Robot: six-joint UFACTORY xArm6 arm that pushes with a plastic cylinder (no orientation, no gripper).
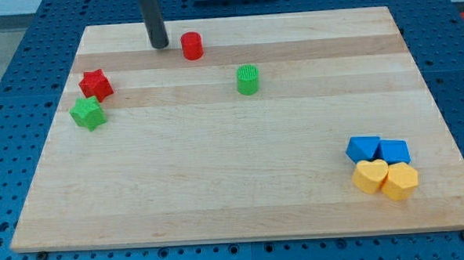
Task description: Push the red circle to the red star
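Observation:
The red circle [191, 46] stands near the view's top, left of centre, on the wooden board. The red star [96, 85] lies at the view's left, lower than the circle. My tip [159, 45] is down on the board just to the left of the red circle, a small gap apart, so it sits between the circle and the star's side of the board.
A green star [88, 113] touches the red star from below. A green circle [248, 80] stands right of centre. At the view's bottom right two blue blocks [364, 149] [394, 151] and two yellow blocks [370, 176] [400, 181] are clustered. The board [234, 185] is edged by blue perforated table.

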